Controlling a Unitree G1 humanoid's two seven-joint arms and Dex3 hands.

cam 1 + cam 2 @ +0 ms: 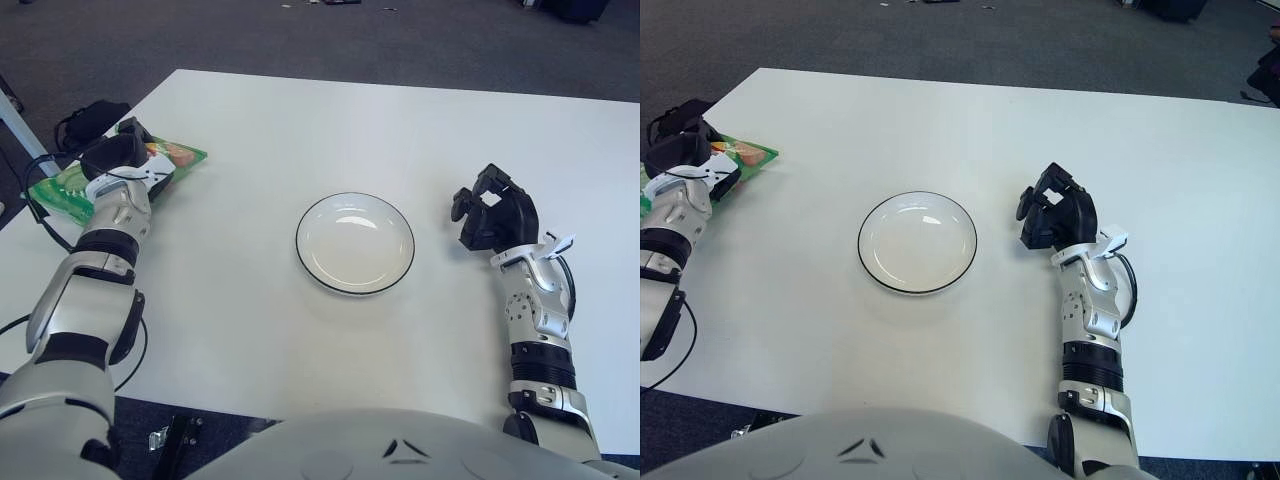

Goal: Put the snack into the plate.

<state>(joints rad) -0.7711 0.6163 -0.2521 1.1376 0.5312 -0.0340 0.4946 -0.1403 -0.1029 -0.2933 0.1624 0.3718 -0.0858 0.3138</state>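
Snack point(150, 165) sat at the tabletop's point(250, 330) far left edge, under my left hand point(110, 158), whose fingers curled onto the bag. One slippery pinch could drop it short of the plate point(354, 243). Right hand point(492, 215) waited loosely curled, empty, right of the plate.

An office or lab room: dark grey carpet floor point(300, 40) surrounds a plain white rectangular counter point(330, 130).
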